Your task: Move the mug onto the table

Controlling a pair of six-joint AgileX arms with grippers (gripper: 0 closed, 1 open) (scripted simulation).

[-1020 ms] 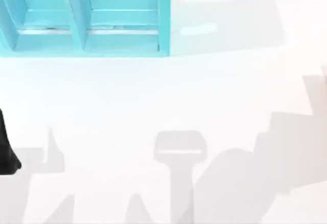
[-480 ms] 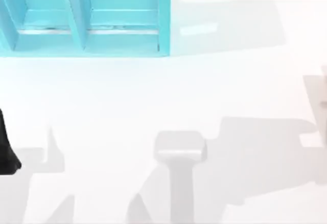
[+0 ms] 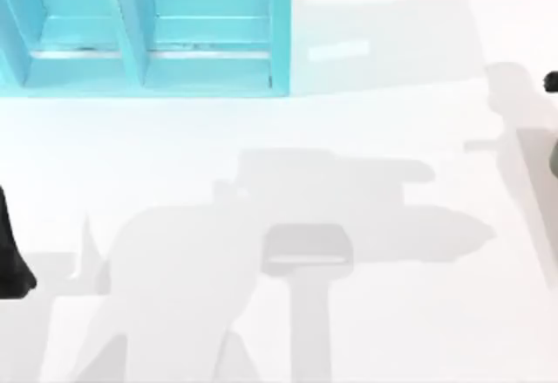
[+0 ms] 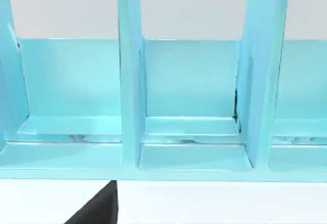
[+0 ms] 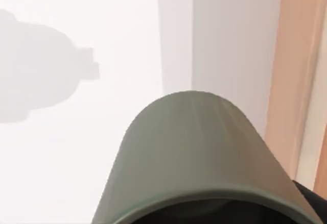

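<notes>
Mug: close before right wrist camera, above white worktop.
Right jaws: state unreadable.
Left jaws: state unreadable.

Rendered simulation: bare glossy table, turquoise shelf unit.

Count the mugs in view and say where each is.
1. The mug, olive-green, sits close under the right wrist camera above the white table; a sliver of it shows at the top view's right edge. Others may be hidden.

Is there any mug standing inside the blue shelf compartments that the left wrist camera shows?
No: the compartments of the blue shelf hold nothing, while the mug shows close up in the right wrist view over the table.
</notes>
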